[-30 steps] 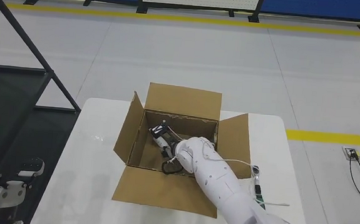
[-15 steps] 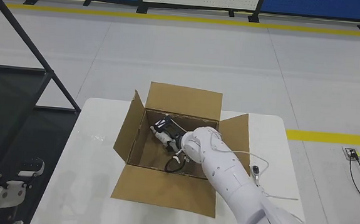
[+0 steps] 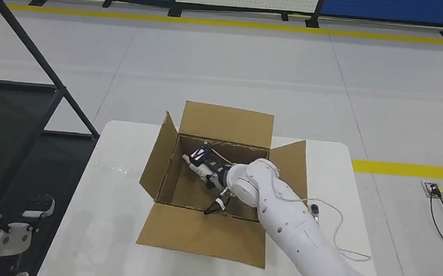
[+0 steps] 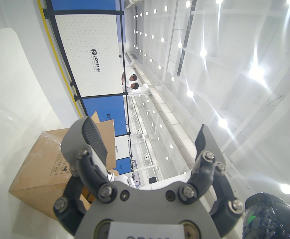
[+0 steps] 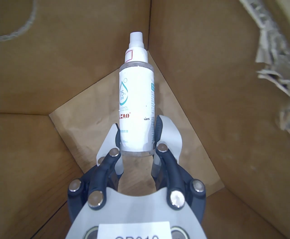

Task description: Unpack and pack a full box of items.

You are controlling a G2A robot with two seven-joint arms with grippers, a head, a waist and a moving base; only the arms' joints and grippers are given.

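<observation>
Overhead and close right-wrist views, same box

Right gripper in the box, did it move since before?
Yes. The right gripper, shut on the spray bottle, edged slightly toward the back wall of the box.

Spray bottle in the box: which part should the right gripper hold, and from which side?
Grip the spray bottle on its wide body near the base, coming from the base end, as the right gripper does now. Its narrow cap points into the cardboard box corner, leaving no room.
</observation>
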